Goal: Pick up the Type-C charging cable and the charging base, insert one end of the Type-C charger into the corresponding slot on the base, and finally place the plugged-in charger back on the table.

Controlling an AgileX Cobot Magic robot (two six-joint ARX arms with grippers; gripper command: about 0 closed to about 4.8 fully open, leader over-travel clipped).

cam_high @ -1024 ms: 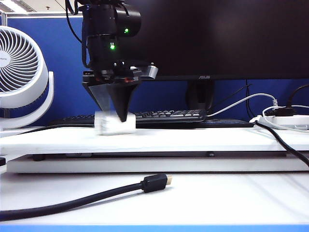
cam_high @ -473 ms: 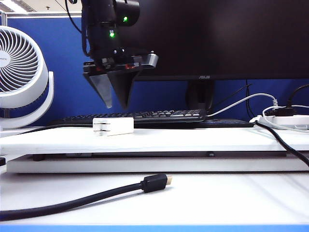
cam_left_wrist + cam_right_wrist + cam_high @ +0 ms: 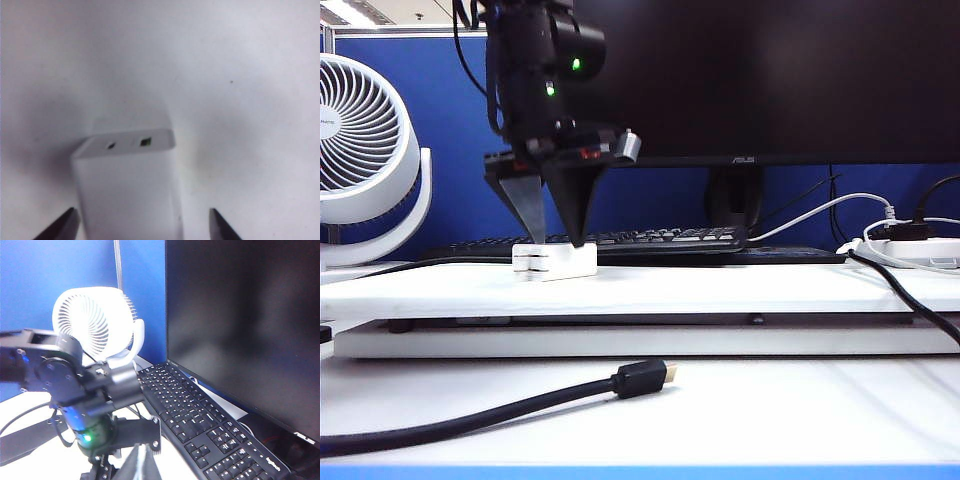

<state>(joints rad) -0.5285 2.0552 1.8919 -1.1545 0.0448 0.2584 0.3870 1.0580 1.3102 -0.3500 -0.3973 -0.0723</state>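
The charging base (image 3: 557, 261), a small white block, lies flat on the raised white shelf (image 3: 740, 287) of the table (image 3: 770, 410). My left gripper (image 3: 560, 243) points down over it, open, one fingertip at each side of the block. In the left wrist view the charging base (image 3: 127, 185) sits between the two dark tips of the left gripper (image 3: 143, 227), its end face with two small holes facing away. My right gripper (image 3: 142, 465) is shut and raised, looking at the left arm (image 3: 75, 390); a thin pale sliver shows between its fingers. I cannot pick out the Type-C charging cable.
A thick black cable with a gold-tipped plug (image 3: 640, 378) lies on the table's front. A white fan (image 3: 360, 150) stands at the left. Keyboard (image 3: 670, 237) and monitor (image 3: 770, 80) are behind the shelf. A power strip (image 3: 920, 250) with cords sits at the right.
A second ago the base was a blur at the left fingertips. The left gripper then rose clear, leaving the base on the shelf, and has come down over it again.
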